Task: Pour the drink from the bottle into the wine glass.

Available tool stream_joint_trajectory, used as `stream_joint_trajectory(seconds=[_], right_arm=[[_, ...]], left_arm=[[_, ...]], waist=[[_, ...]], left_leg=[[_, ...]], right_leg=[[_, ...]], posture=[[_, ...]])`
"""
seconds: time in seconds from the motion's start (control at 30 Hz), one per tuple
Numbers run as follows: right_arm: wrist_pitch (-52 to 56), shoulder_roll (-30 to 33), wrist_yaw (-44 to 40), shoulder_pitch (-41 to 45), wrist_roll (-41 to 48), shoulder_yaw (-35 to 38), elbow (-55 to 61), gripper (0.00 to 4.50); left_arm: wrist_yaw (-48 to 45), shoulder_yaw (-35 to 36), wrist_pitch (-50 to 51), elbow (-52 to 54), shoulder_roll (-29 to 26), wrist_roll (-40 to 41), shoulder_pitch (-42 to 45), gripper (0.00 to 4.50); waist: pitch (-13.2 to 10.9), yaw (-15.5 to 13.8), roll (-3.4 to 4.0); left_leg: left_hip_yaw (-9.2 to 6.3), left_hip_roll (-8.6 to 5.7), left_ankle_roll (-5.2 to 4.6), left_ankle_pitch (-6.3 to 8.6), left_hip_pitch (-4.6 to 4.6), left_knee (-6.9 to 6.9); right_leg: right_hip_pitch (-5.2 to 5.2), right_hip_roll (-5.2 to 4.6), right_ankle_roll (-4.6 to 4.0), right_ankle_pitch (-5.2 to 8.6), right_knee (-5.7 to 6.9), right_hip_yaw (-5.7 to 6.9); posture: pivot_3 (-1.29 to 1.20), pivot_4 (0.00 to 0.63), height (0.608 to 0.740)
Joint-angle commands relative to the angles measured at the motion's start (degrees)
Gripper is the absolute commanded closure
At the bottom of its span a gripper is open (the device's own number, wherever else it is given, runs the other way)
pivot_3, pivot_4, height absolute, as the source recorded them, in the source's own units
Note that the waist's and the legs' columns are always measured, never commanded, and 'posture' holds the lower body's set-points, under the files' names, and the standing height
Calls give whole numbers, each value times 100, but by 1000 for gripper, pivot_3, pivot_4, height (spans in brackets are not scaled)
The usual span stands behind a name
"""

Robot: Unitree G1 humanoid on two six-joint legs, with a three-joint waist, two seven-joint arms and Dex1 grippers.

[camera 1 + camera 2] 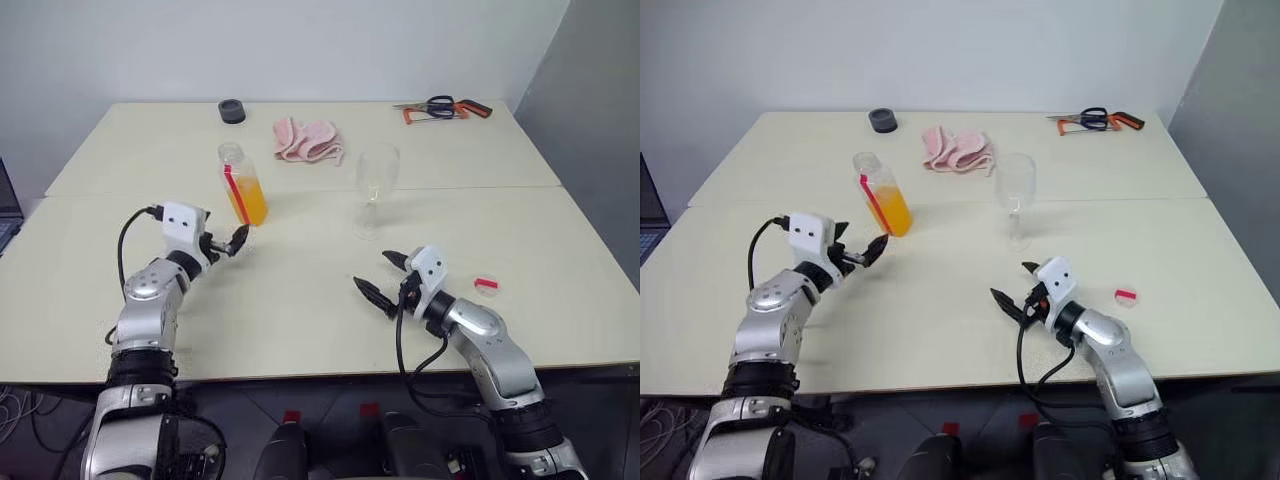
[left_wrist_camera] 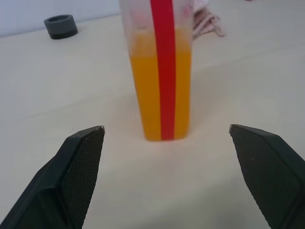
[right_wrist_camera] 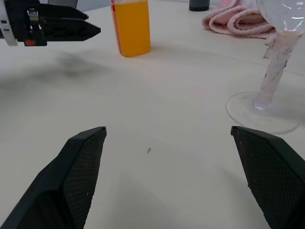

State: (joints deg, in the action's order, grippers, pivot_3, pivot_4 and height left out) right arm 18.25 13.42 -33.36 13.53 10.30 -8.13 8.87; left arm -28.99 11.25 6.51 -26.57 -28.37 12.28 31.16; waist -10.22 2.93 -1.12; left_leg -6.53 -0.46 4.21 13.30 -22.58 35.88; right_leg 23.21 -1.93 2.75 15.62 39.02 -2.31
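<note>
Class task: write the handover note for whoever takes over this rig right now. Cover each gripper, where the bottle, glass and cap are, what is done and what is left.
Left gripper: open, empty, level, aimed at the bottle, just short of it.
Right gripper: open, empty, above the table in front of the glass.
Bottle: upright, uncapped, about half full of drink.
Glass: upright, empty, to the bottle's right.
Red cap: on the table beside the right arm.
Done: cap off.
Left: grasp the bottle, lift, pour into the glass.
</note>
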Motion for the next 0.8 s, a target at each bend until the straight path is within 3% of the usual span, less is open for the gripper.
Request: stream_joint_trajectory(seconds=[0.03, 0.67, 0.8], right_arm=[[44, -29, 28, 169, 118, 2, 300, 36], [121, -98, 34, 264, 282, -13, 525, 36], [107, -84, 42, 279, 314, -29, 538, 0]], left_arm=[[-156, -94, -239, -330, -94, -128, 374, 0], [-301, -161, -1124, -2877, -36, -427, 2197, 0], [-304, -151, -1251, -3282, 12, -463, 2454, 834]], waist=[[0, 2, 0], [-1, 27, -2], [-1, 29, -2]], left_leg=[[0, 0, 0, 0, 0, 0], [-1, -1, 0, 0, -2, -1], [-2, -1, 0, 0, -4, 0]], right_leg=[[0, 0, 0, 0, 0, 0], [1, 1, 0, 0, -1, 4], [1, 1, 0, 0, 0, 6]], posture=[[0, 150, 740], [0, 150, 740], [0, 150, 740]])
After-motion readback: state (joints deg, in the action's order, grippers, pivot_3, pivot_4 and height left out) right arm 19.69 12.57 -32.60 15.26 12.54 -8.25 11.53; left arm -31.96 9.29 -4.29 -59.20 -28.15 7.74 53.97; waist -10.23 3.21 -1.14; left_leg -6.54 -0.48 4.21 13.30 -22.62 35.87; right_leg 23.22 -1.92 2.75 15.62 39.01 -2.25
